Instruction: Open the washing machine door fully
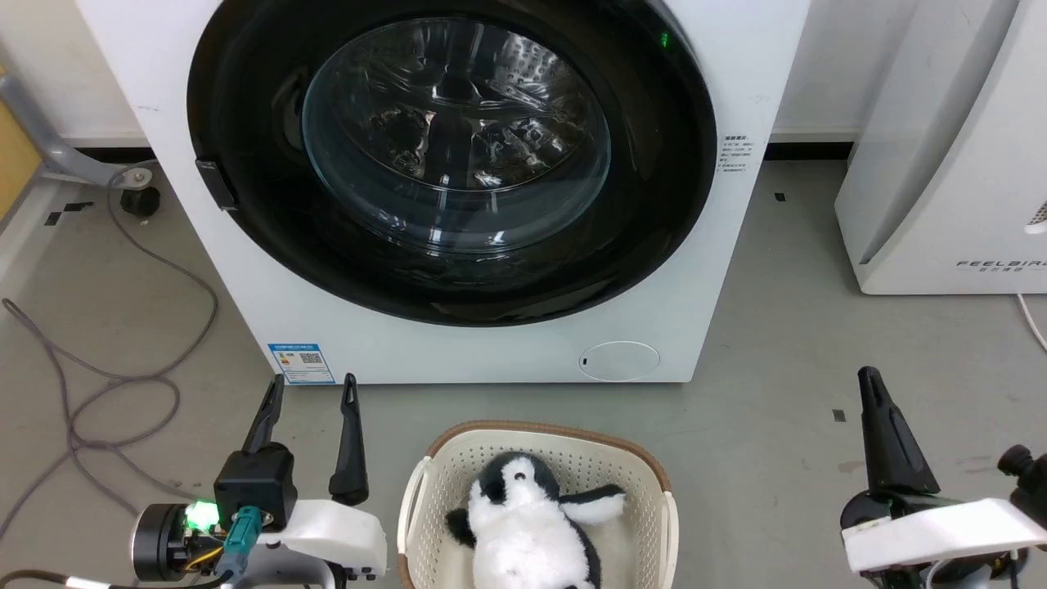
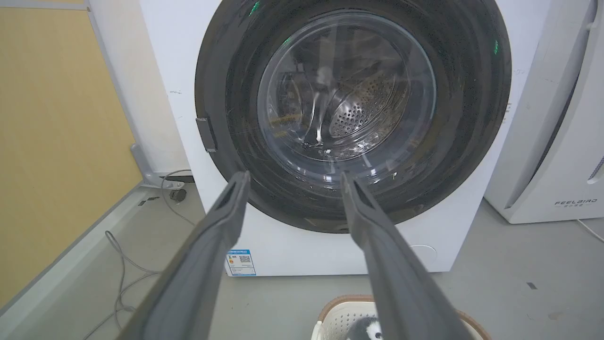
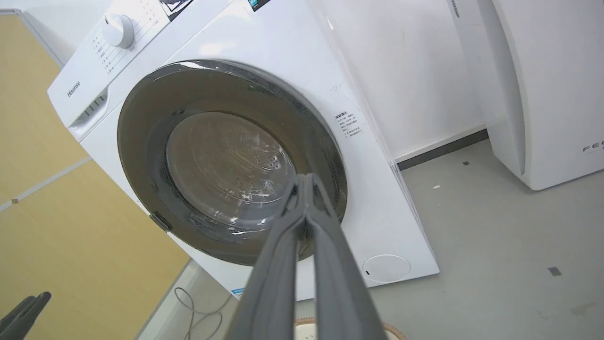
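The door (image 1: 454, 155) is shut, at 12 o'clock. The left gripper (image 1: 313, 380) is wide, the right gripper (image 1: 869, 378) pinched empty. Best hook the tab (image 1: 217, 184) at its 9 o'clock, then pull slowly.

- The washing machine (image 1: 752, 49) stands at the back, with the washing machine door (image 1: 454, 155) flush in its front.
- A laundry basket (image 1: 458, 446) sits on the floor (image 1: 777, 368) before it, with a penguin plush toy (image 1: 523, 532) inside.
- The left gripper (image 1: 314, 379) is just left of the basket, and the right gripper (image 1: 869, 376) well to its right.
- The FEELBIRD appliance (image 1: 941, 164) stands right of the machine.
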Robot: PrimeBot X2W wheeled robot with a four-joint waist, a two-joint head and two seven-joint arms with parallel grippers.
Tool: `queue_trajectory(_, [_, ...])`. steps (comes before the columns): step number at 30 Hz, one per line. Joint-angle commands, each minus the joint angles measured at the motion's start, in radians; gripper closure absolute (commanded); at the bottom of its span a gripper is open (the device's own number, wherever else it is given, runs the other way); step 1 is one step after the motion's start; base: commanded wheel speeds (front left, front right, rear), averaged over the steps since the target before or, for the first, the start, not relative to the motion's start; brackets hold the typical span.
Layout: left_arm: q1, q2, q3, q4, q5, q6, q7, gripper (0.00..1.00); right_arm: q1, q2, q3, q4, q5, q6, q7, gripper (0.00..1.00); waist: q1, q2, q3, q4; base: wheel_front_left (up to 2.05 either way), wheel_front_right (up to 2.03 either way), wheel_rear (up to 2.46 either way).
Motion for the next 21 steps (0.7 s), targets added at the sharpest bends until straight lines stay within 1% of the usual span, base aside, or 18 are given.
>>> queue_trajectory(1, [-0.015,0.002,-0.003,-0.006,-0.002,0.01,-0.01,0.0,-0.015,0.0,0.003,0.005,0.08,0.0,-0.009,1.0,0.0,-0.0001,0.0,0.001,0.0,0.0,0.0])
queue_trajectory(4, [-0.016,0.002,-0.006,-0.007,-0.002,0.015,-0.016,0.0,-0.017,0.0,0.004,0.005,0.186,0.0,-0.016,1.0,0.0,-0.0001,0.001,0.004,0.0,0.0,0.0])
queue_trajectory(9, [-0.02,0.002,-0.011,-0.009,-0.002,0.024,-0.027,0.0,-0.024,0.0,-0.002,0.003,0.323,0.0,-0.013,1.0,0.0,-0.0001,0.004,0.011,0.0,0.0,0.0])
queue_trajectory(18, [-0.026,0.004,-0.02,-0.012,-0.002,0.038,-0.045,0.0,-0.056,0.0,-0.059,0.058,0.612,0.0,0.093,1.0,0.0,-0.0001,0.011,0.023,0.0,0.0,0.0])
queue_trajectory(19, [-0.026,0.004,-0.02,-0.012,-0.002,0.038,-0.045,0.0,-0.056,0.0,-0.059,0.058,0.612,0.0,0.093,1.0,0.0,-0.0001,0.011,0.023,0.0,0.0,0.0])
queue_trajectory(21, [-0.028,0.004,-0.022,-0.013,-0.002,0.041,-0.05,0.0,-0.068,0.0,-0.078,0.076,0.661,0.0,0.121,1.0,0.0,-0.0001,0.015,0.026,0.0,0.0,0.0])
